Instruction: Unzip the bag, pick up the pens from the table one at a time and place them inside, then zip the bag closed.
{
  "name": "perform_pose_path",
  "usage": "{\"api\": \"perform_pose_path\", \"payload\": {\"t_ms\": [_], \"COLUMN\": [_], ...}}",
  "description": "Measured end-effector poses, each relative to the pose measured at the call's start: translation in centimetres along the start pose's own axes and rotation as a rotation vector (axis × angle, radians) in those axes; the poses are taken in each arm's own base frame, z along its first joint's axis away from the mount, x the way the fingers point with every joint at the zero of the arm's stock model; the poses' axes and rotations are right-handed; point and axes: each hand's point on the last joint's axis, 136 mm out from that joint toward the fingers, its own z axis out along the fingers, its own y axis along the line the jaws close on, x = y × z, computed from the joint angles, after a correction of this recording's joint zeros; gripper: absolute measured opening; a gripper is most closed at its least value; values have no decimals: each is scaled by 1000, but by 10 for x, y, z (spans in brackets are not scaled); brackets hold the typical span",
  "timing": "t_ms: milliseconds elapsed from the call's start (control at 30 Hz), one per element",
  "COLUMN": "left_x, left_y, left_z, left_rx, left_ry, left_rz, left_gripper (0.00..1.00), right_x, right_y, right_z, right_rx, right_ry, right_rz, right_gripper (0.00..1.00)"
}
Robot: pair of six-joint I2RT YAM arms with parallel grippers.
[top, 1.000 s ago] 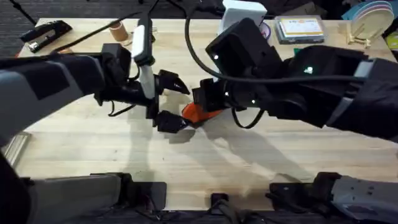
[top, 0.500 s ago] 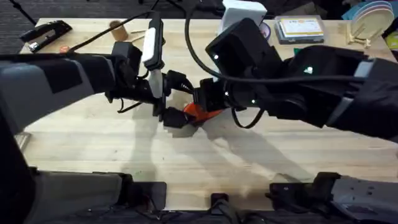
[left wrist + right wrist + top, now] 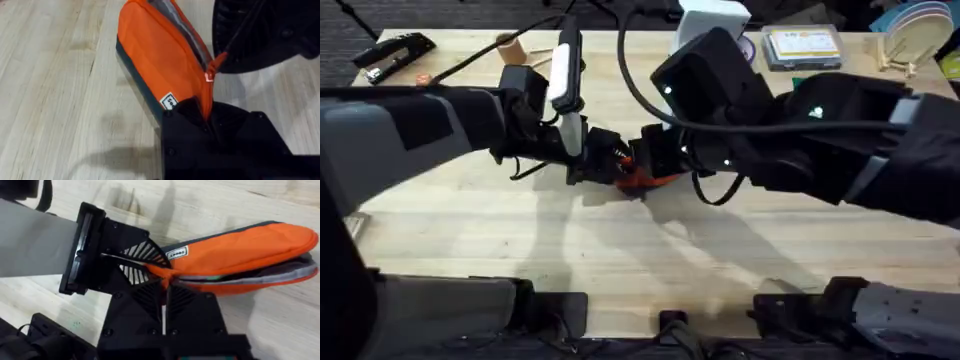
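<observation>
- Gripping one end of the bag [image 3: 155, 60], the left gripper [image 3: 603, 165] has its fingers closed on the orange fabric; the pouch runs straight out ahead of them across the table [image 3: 470, 230].
- Meeting it head-on, the right gripper [image 3: 165, 282] is pinched on the same end, seemingly at the zip pull; the zip beyond it gapes, grey lining showing.
- Judging by this, zipping or unzipping is in hand; next, the right gripper should draw the pull along while the left anchors.
</observation>
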Motion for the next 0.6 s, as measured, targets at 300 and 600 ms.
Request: {"api": "perform_pose_path", "payload": {"t_ms": [300,600], "left_x": [0,0], "left_y": [1,1], "left_z": [0,0], "left_rx": [-2,-4], "left_ry": [-1,2], "left_rz": [4,6], "left_gripper": [45,45], "right_x": [-11,-22], "right_y": [-27,-73], "right_z": [2,0], "right_rx": [23,103], "right_ry": [14,20], "right_rz": [76,142], "right_gripper": [32,32]}}
